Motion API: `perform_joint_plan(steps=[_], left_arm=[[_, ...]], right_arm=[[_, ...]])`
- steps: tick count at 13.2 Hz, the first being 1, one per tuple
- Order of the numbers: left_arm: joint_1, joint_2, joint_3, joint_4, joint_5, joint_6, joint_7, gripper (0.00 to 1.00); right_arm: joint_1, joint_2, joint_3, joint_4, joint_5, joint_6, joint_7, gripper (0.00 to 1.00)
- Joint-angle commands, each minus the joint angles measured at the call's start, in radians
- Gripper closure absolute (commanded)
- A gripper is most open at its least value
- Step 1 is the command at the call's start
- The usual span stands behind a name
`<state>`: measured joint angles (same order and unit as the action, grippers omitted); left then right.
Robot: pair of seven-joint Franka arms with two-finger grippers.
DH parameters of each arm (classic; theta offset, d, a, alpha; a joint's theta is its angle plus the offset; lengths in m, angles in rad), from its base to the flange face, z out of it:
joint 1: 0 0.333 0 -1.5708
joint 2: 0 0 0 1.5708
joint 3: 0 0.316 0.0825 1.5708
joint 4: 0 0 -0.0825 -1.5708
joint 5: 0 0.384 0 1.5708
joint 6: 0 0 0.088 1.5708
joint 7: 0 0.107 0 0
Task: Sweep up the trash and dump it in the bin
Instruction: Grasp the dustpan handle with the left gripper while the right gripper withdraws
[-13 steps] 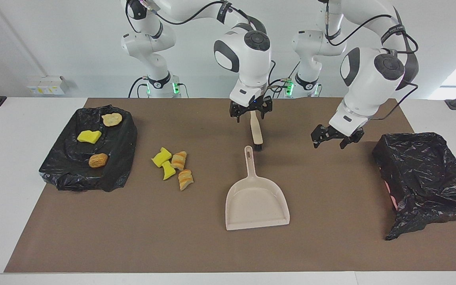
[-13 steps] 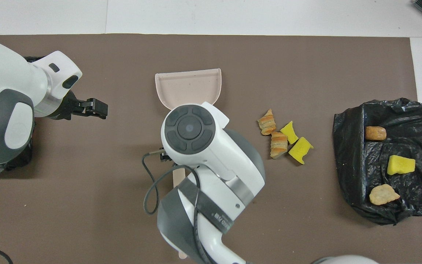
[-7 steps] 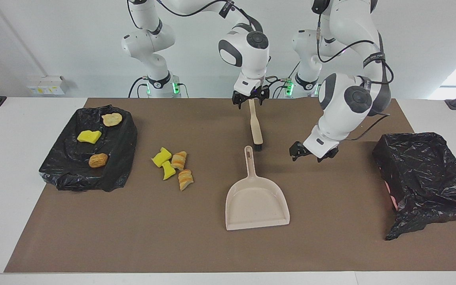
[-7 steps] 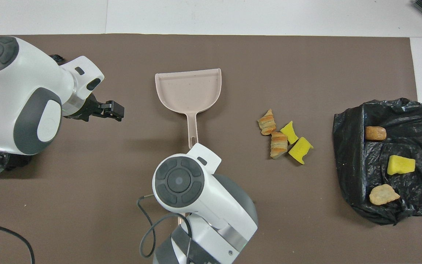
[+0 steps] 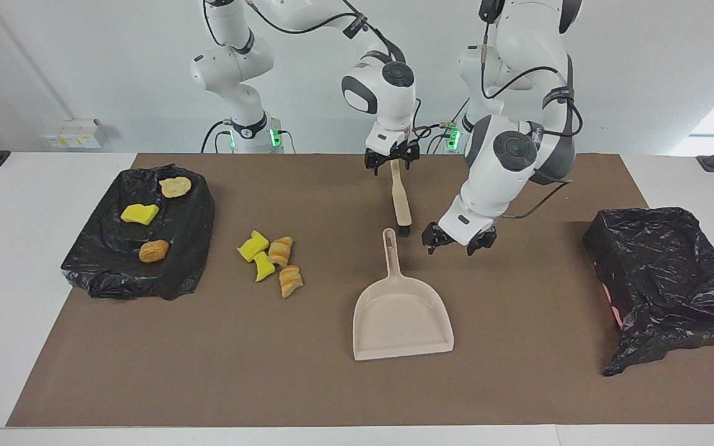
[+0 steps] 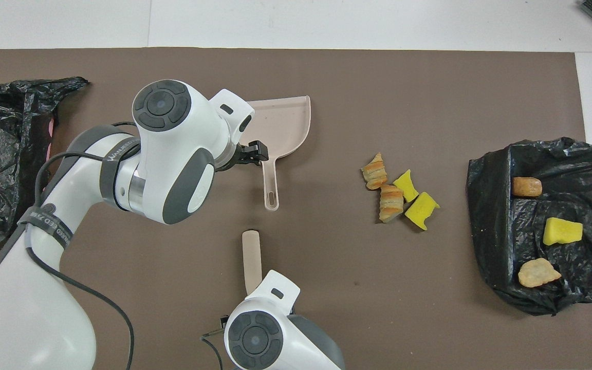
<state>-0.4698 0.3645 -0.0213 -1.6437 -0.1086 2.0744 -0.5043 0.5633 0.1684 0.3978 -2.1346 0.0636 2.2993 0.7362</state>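
Beige brush (image 5: 401, 201) lay on the brown mat (image 5: 518, 371), its handle end between the right gripper's (image 5: 392, 162) spread fingers, whether pinched could not be told. Left gripper (image 5: 454, 243), fingers apart, hung over the mat just beside the dustpan (image 5: 401, 313) handle. Trash (image 5: 270, 260), four pieces, lay toward the right arm's end, near a black-lined tray (image 5: 193, 248) holding three more; the black-bagged bin (image 5: 667, 279) stood at the left arm's end.

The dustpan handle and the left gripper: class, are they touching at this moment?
Apart. In the facing view the left gripper hangs open beside the dustpan handle, with bare brown mat visible between its fingertips and the handle.
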Motion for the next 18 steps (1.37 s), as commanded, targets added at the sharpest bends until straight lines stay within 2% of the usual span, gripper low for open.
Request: perform_joint_plan(steps=[1, 2, 3, 5, 8, 10, 11, 12, 13, 16, 17, 18], left_arm=[[-0.041, 0.017, 0.017, 0.016, 0.004, 0.015, -0.019, 0.00], [-0.046, 0.017, 0.017, 0.015, 0.010, 0.021, -0.019, 0.00], [-0.047, 0.017, 0.015, 0.013, 0.010, 0.024, -0.019, 0.00], [-0.076, 0.021, 0.017, 0.005, 0.009, 0.038, -0.020, 0.00], [-0.113, 0.080, 0.018, 0.013, 0.036, 0.052, -0.028, 0.00], [-0.113, 0.080, 0.017, 0.012, 0.036, 0.050, -0.030, 0.00], [-0.113, 0.079, 0.017, 0.011, 0.036, 0.049, -0.031, 0.00], [-0.113, 0.079, 0.017, 0.011, 0.035, 0.052, -0.033, 0.36], [-0.113, 0.079, 0.017, 0.010, 0.035, 0.052, -0.040, 0.46], [-0.124, 0.074, 0.017, -0.018, 0.036, 0.049, -0.051, 0.50], [-0.124, 0.070, 0.017, -0.028, 0.035, 0.047, -0.053, 0.56], [-0.124, 0.068, 0.017, -0.028, 0.036, 0.043, -0.051, 0.70]], right_arm=[[0.003, -0.007, 0.000, -0.013, 0.022, 0.028, 0.013, 0.74], [0.003, -0.006, -0.002, -0.011, 0.022, 0.029, 0.020, 0.97], [0.004, -0.003, 0.000, -0.005, 0.022, 0.028, 0.025, 1.00], [-0.002, 0.016, -0.002, 0.021, 0.022, 0.019, 0.022, 1.00], [-0.022, 0.001, -0.010, 0.050, 0.009, -0.056, 0.014, 1.00], [-0.086, -0.097, -0.007, 0.041, 0.009, -0.168, -0.026, 1.00], [-0.123, -0.149, -0.005, 0.039, 0.013, -0.261, -0.062, 1.00], [-0.161, -0.199, -0.004, 0.036, 0.024, -0.347, -0.102, 1.00], [-0.199, -0.242, -0.005, 0.029, 0.033, -0.395, -0.125, 1.00], [-0.302, -0.315, -0.007, 0.019, 0.055, -0.523, -0.222, 1.00], [-0.331, -0.331, -0.010, 0.019, 0.055, -0.552, -0.244, 1.00], [-0.379, -0.349, -0.011, 0.019, 0.055, -0.576, -0.285, 1.00]])
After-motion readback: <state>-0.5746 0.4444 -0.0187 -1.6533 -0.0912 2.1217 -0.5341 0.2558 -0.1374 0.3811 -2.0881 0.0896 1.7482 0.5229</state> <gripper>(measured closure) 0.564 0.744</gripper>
